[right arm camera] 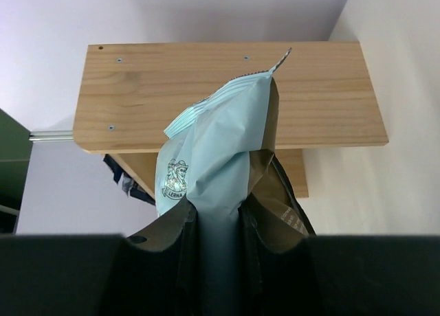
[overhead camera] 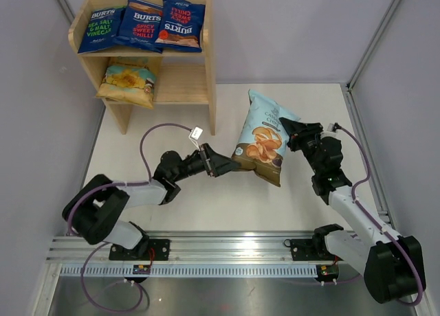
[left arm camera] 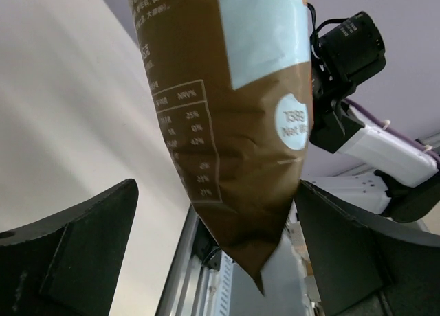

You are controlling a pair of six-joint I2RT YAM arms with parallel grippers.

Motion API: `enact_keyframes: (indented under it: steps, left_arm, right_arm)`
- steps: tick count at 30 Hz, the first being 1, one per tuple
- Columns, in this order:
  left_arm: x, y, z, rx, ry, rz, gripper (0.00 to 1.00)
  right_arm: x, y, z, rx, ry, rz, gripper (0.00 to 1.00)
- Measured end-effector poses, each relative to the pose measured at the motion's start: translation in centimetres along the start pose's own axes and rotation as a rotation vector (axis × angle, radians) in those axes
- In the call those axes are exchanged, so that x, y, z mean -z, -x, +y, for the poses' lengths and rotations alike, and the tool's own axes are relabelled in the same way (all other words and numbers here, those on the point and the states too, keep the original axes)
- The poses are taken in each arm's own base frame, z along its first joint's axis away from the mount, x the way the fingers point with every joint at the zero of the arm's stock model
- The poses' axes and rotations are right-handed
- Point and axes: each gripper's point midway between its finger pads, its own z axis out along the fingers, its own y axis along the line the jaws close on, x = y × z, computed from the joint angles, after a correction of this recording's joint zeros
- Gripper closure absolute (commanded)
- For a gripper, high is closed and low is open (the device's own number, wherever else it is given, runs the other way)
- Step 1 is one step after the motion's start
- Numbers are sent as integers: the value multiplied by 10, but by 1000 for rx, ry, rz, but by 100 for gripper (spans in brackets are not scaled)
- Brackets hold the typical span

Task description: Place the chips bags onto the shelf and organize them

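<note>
Centre frame, the Cassava Chips bag (overhead camera: 265, 141) hangs upright, pinched at its right edge by the right gripper (overhead camera: 292, 130). The left gripper (overhead camera: 223, 165) has its jaws wide around the bag's lower corner. Upper left, the shelf (overhead camera: 206, 75) carries three BURTS bags (overhead camera: 141, 24) on top and the yellow bag (overhead camera: 127, 82) below.

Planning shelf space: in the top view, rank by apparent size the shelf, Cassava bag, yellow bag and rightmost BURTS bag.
1. Shelf
2. Cassava bag, held up nearer the camera, which may flatter it
3. Yellow bag and BURTS bag look alike; yellow is partly hidden under the top tier, so unranked.
</note>
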Motion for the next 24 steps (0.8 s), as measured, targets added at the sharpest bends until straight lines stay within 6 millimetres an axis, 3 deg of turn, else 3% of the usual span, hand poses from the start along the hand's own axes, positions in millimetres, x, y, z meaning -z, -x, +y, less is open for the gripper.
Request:
enact_keyframes:
  steps: [4, 10, 11, 14, 17, 18, 20, 24]
  left_arm:
    - [-17, -2, -6, 43, -57, 8, 1]
    - [-38, -7, -12, 109, -98, 38, 2]
    - [-40, -6, -13, 117, -102, 40, 7]
    - [-46, -3, -16, 136, -116, 46, 48]
    - [-50, -2, -19, 134, -130, 52, 54]
    - [-50, -2, -20, 132, -133, 54, 61]
    - [-49, -4, -21, 132, -136, 61, 66]
    - [-48, -7, -21, 132, -142, 80, 73]
  right_arm:
    - [4, 1, 10, -16, 28, -11, 100]
    - [5, -7, 9, -27, 22, -16, 100]
    - [6, -7, 10, -28, 23, -23, 100]
    - [9, -5, 14, -29, 38, -51, 100]
    - [13, -4, 19, -25, 51, -68, 100]
    - [14, -3, 19, -22, 52, -73, 96]
    - [17, -2, 17, -21, 49, -82, 86]
    - [20, -1, 16, -9, 50, -85, 49]
